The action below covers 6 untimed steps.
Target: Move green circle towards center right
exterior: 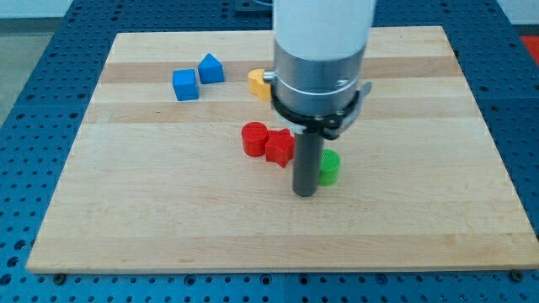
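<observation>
The green circle [330, 167] is a small green cylinder just right of the board's middle, partly hidden on its left by my rod. My tip [304, 194] rests on the board right beside the green circle's left side, apparently touching it. A red cylinder [253, 139] and a red star-like block [279, 147] sit together just up and left of my tip.
A blue cube [185, 84] and a blue wedge-like block [210, 68] lie at the upper left. A yellow block [260, 83] is partly hidden behind the arm's body. The wooden board [126, 219] has edges all round, on a blue perforated table.
</observation>
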### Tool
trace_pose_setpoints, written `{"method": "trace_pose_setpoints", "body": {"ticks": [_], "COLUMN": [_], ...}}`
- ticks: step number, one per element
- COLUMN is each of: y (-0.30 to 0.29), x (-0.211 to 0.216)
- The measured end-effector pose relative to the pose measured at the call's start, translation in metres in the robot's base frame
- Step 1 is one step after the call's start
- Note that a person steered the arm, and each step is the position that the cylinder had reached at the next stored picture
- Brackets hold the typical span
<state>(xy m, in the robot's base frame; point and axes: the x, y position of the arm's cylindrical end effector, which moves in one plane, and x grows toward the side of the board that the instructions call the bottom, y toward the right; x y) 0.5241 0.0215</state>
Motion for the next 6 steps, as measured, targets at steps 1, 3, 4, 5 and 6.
{"method": "trace_pose_setpoints", "body": {"ticks": [1,3,4,5,6], "y": [-0.008,-0.020,-0.018,0.014,0.052], "x": [0.000,-0.017,-0.017,-0.019,-0.027]}}
